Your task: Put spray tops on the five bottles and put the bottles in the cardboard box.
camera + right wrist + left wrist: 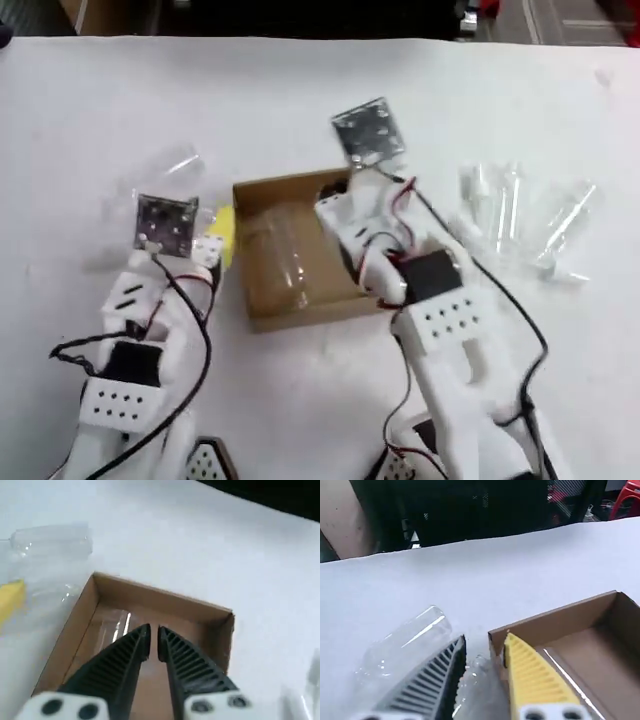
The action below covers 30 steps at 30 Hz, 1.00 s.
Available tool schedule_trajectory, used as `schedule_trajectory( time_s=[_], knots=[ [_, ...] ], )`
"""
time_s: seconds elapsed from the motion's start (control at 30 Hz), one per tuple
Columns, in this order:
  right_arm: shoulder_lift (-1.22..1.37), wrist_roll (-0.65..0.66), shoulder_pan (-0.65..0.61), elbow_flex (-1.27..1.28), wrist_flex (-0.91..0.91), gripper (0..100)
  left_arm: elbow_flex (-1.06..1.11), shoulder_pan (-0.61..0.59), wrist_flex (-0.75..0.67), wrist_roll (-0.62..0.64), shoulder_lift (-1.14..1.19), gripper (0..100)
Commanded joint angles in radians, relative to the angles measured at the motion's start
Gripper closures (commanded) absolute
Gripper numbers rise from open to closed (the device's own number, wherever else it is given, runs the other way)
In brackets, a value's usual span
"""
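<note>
The step in hand looked to be the pickup of the loose bottle (405, 642), which lay on its side on the table (300, 90) just off the left wall of the cardboard box (300, 312). To do it well, the left gripper (486, 640) would need to shift away from the box until the bottle's body sat squarely between its fingers. It should then close gently, since thin clear plastic is likely to squirm or dent under a hard pinch. Its yellow finger (530, 680) stood right beside the box's left wall, so any sweep risked nudging the box. A spray top would have to come from the clear heap (520, 215) well to the box's right, whose pieces I could not sort.

The left gripper hung low beside the box's left wall, jaws parted, tips toward its far-left corner. Something clear glinted between them, and I could not tell whether it was held. The right gripper (154, 630) hovered above the box's floor, nearer its right wall, fingers drawn almost together on nothing. A second bottle (283, 250) lay inside the box. Whether it wore a top was not visible.
</note>
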Motion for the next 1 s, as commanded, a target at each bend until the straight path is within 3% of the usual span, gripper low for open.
schedule_trajectory(
  time_s=[0.0,0.1,0.23,0.43,0.67,0.97],
  knots=[
    [0.094,0.072,-0.094,-0.068,0.062,98.0,-0.057,-0.084,-0.071,0.002,0.004,93],
    [0.222,0.071,-0.107,-0.141,0.114,94.7,-0.006,-0.131,-0.169,0.002,0.004,96],
    [0.444,-0.034,-0.114,-0.328,0.274,81.0,0.052,-0.171,-0.279,0.002,0.004,97],
    [0.699,-0.046,-0.206,-0.575,0.499,81.8,0.055,-0.193,-0.282,0.002,0.004,97],
    [0.774,-0.071,-0.278,-0.589,0.467,81.5,0.052,-0.283,-0.288,0.029,0.001,97],
    [0.886,-0.100,-0.266,-0.598,0.397,81.7,0.052,-0.283,-0.284,0.072,0.001,97]
  ],
)
